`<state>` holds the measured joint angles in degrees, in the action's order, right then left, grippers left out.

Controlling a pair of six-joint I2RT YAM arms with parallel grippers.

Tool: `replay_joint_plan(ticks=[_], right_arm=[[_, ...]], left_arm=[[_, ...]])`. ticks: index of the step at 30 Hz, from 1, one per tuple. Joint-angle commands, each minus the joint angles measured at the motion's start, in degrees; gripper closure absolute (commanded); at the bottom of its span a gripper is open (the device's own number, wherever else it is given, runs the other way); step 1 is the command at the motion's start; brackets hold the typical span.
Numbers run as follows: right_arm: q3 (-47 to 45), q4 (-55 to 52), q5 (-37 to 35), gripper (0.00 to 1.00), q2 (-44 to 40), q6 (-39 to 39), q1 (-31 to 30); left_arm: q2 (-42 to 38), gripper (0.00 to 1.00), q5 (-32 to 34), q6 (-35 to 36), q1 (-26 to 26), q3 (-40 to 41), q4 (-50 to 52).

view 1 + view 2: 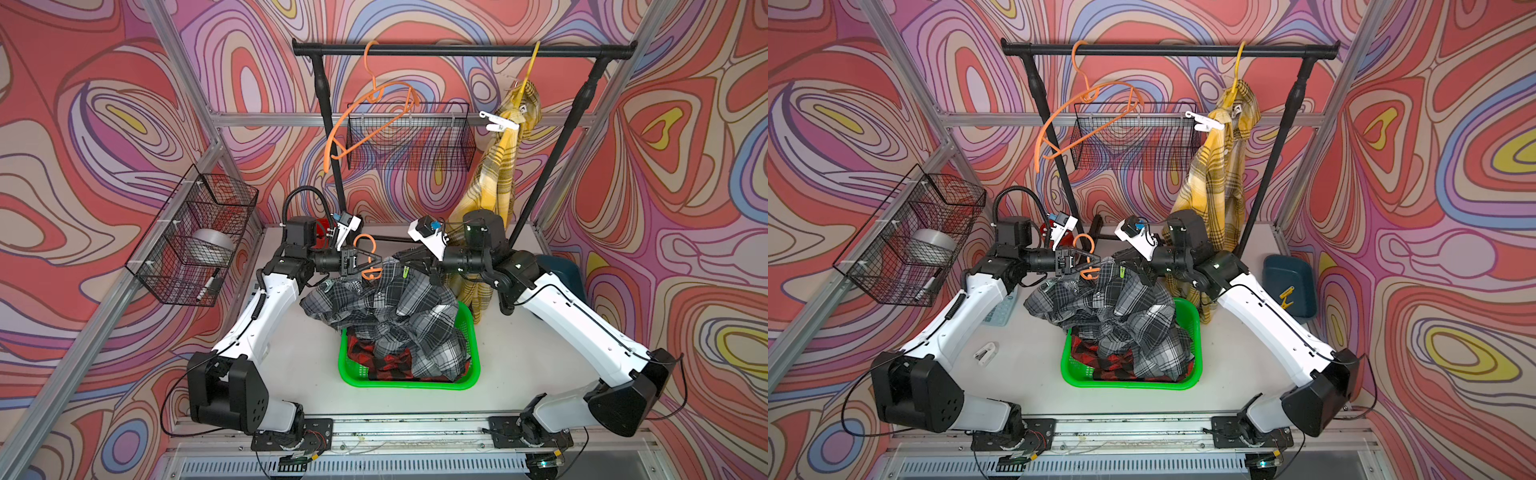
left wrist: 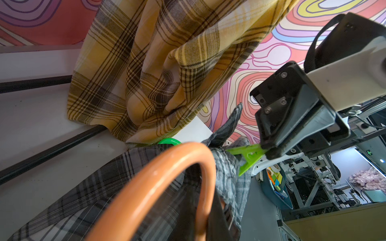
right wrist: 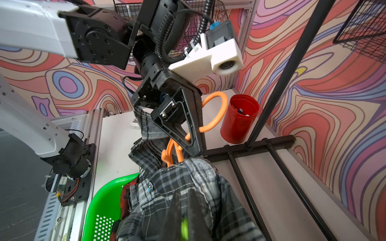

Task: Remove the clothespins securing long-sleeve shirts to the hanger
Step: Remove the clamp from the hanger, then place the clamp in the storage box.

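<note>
A: The left gripper (image 3: 194,151) is closed tight on the neck of the orange hanger (image 2: 154,173). The grey plaid shirt (image 1: 399,307) trails from it into the green basket (image 1: 407,384).

B: Just right of that, the right gripper (image 2: 269,151) is clamped on the pale green clothespin (image 2: 247,155), which bites the shirt beside the hanger. Best to squeeze its tails fully, then draw it straight off rightward while the left braces.

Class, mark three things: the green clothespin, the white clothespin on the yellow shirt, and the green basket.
green clothespin (image 2: 248,154), left wrist view, its handle.
white clothespin (image 1: 498,120), a top view, its middle.
green basket (image 1: 405,384), a top view, its near rim.
</note>
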<state>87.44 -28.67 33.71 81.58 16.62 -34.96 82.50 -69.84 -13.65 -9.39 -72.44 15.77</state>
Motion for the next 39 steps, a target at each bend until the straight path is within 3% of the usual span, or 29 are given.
replay_joint_plan(ticks=[1, 5, 10, 16, 22, 25, 31, 39], right_arm=[[1.86, -1.9, -0.91, 1.0, -2.2, -1.08, -0.35], [1.49, -1.4, -2.43, 1.0, -1.83, -1.85, -0.33], [4.08, -4.53, -9.35, 1.0, -4.03, -2.45, -0.3], [1.77, -11.19, -27.55, 1.0, -9.74, -8.81, -0.12], [-5.44, -19.72, -44.48, 1.0, -14.45, -22.21, 1.61], [-8.69, -22.61, -48.63, 1.0, -15.35, -26.73, 5.88], [-14.6, -20.7, -46.88, 1.0, -15.19, -30.85, 20.47], [-20.2, -8.74, -44.78, 1.0, -11.93, -32.51, 40.33]], left_arm=[[0.38, 1.0, -0.49, 1.09, 0.21, -1.21, 1.04], [0.38, 1.0, -0.62, 0.64, 0.28, -0.81, 0.49], [0.56, 1.0, 0.1, 1.25, 0.3, -1.01, 1.54], [0.25, 1.0, 0.98, 1.27, 0.25, -0.99, 1.51], [0.18, 1.0, 1.72, -1.45, 0.27, -1.03, -1.66], [-0.47, 1.0, 2.49, -2.92, 0.33, -0.48, -4.14], [-2.55, 1.0, 4.31, -3.11, 0.27, 0.54, -5.22], [-4.27, 1.0, 6.2, -3.75, 0.42, 1.61, -6.54]])
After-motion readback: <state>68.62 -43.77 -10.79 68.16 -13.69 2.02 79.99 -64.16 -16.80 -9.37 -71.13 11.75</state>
